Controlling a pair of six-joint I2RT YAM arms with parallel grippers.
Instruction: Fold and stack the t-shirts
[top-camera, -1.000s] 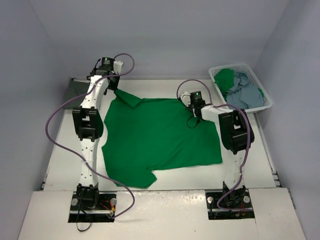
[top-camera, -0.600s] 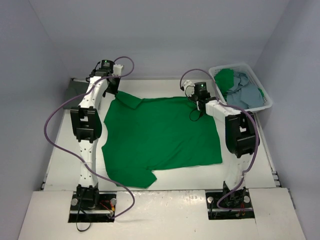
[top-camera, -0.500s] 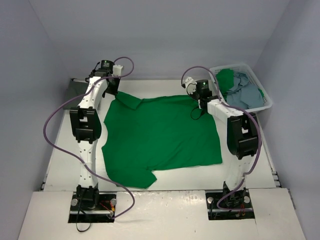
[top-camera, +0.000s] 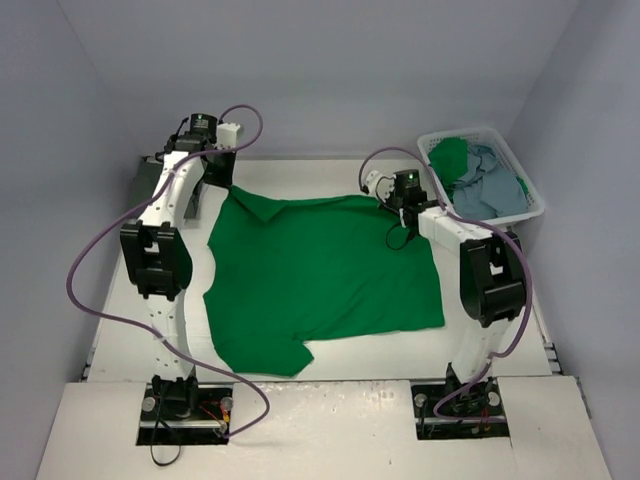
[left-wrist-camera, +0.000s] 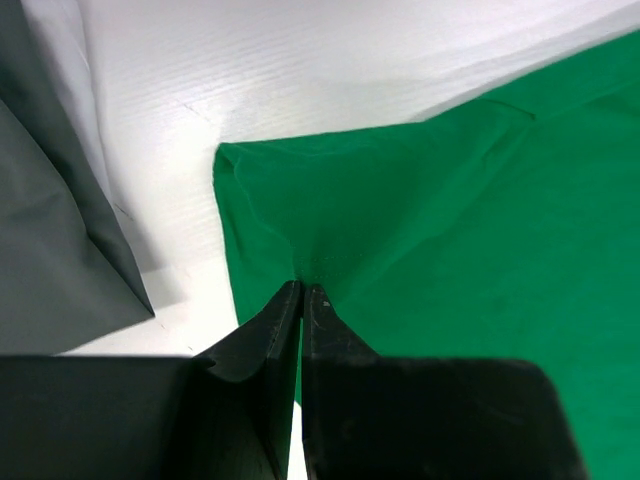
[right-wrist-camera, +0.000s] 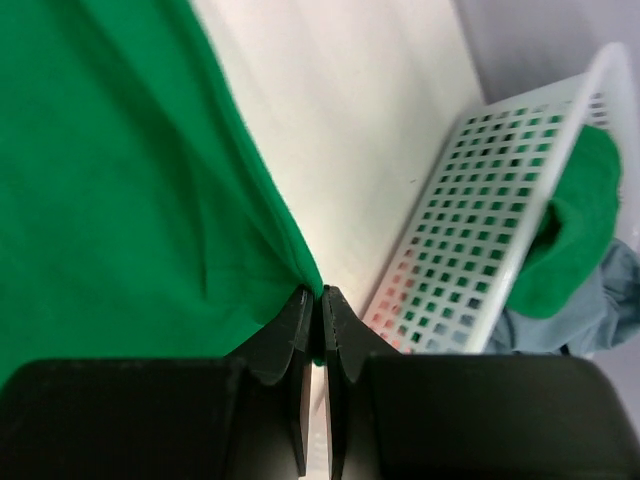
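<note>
A bright green t-shirt (top-camera: 320, 270) lies spread flat on the white table. My left gripper (top-camera: 216, 186) is shut on its far left sleeve, and in the left wrist view the green cloth (left-wrist-camera: 450, 200) runs out from the pinched tips of that gripper (left-wrist-camera: 302, 287). At the shirt's far right corner my right gripper (top-camera: 401, 207) is shut on the hem; the right wrist view shows the gripper (right-wrist-camera: 321, 292) pinching the green edge (right-wrist-camera: 120, 180). A dark grey-olive shirt (left-wrist-camera: 50, 250) lies at the table's far left (top-camera: 150, 178).
A white plastic basket (top-camera: 532, 200) stands at the far right with a green and a light blue garment inside; its perforated wall (right-wrist-camera: 470, 230) is close beside the right gripper. Grey walls close in the table on three sides.
Both grippers have lifted the shirt's far edge: the right one moved up, the left arm swung left. The far edge now lies straighter.
</note>
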